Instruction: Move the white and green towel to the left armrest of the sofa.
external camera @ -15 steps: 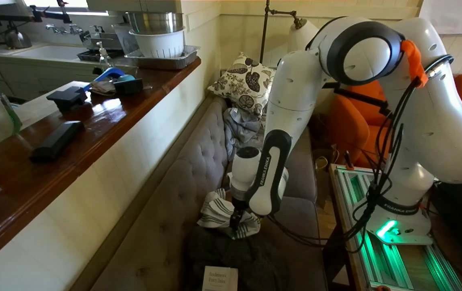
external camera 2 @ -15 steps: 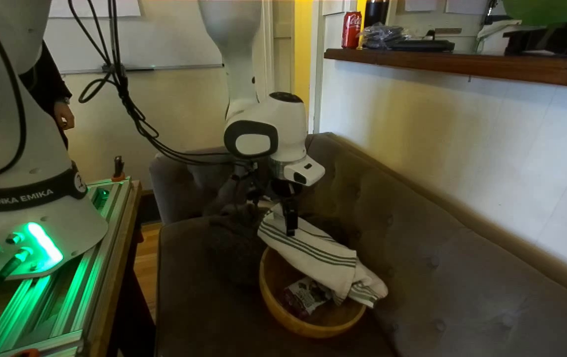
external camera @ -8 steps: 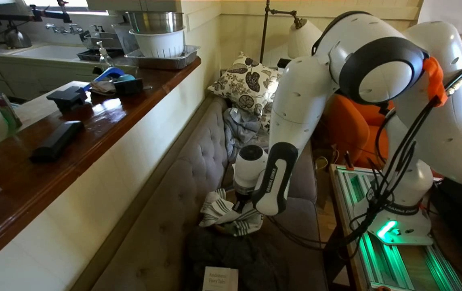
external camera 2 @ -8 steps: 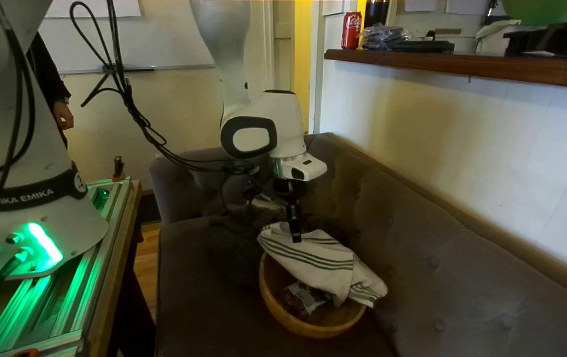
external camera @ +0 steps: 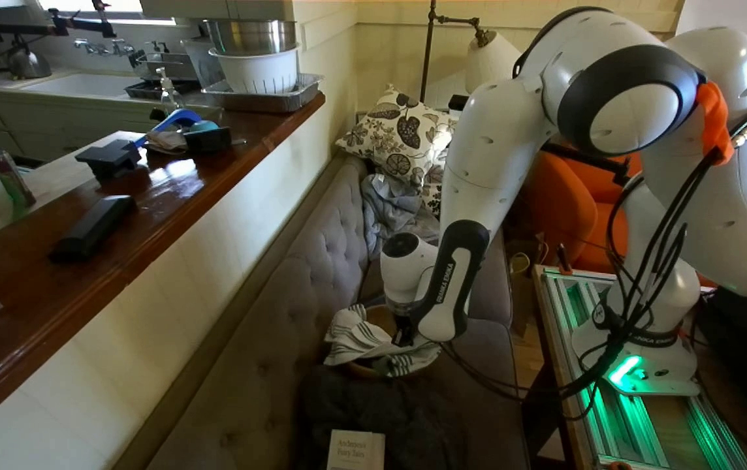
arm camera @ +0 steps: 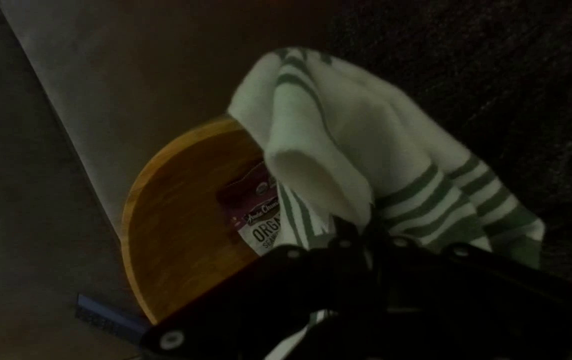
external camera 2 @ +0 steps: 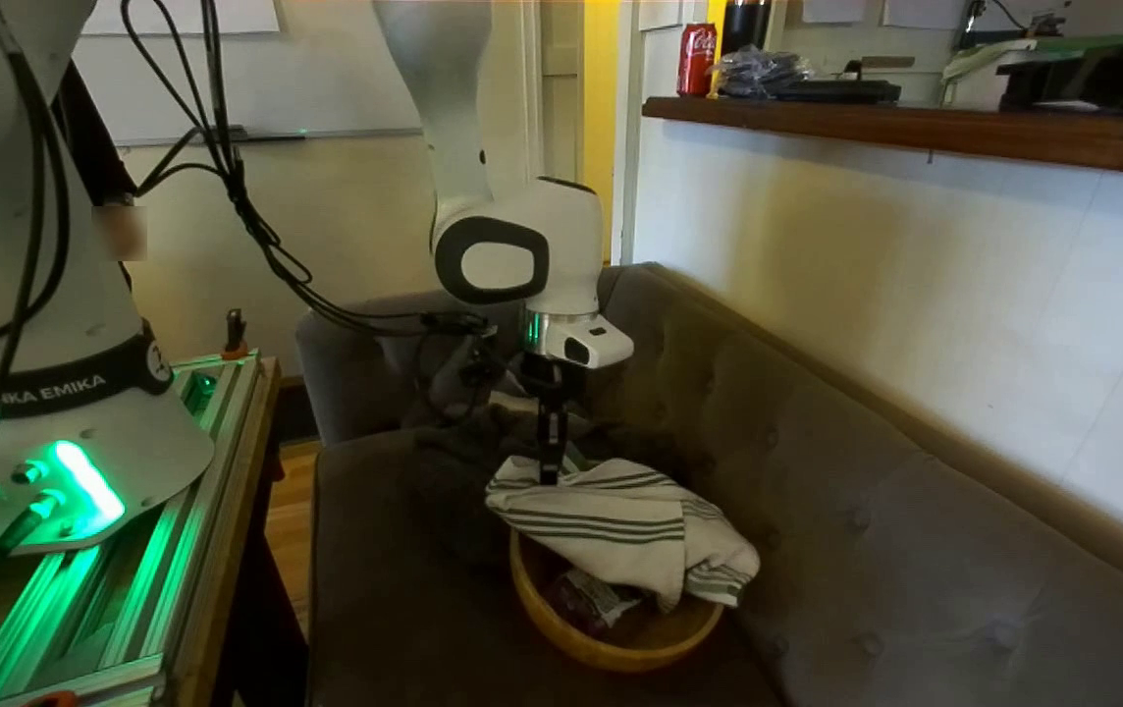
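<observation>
Both the slim black two-fingered hand (external camera 2: 549, 479) and the white cloth towel with green stripes (external camera 2: 611, 516) have shifted toward the front edge of the grey upholstered sofa seat (external camera 2: 395, 589), which serves as tabletop. Narrow, the hand appears to pinch a fold near one end of the towel; the rest drapes over the round wooden bowl (external camera 2: 611, 656), crossing its rim toward the tabletop's back edge. An armrest (external camera 2: 336, 378) stands well apart; whether it is the left one I cannot tell. Trailing cloth could catch the rim and tip the bowl, spilling the purple and white packet (arm camera: 256, 210); a shallow pinch might let the fold slip. Compared with the earlier frame, more of the bowl (external camera: 381, 317) shows behind the towel in an exterior view.
</observation>
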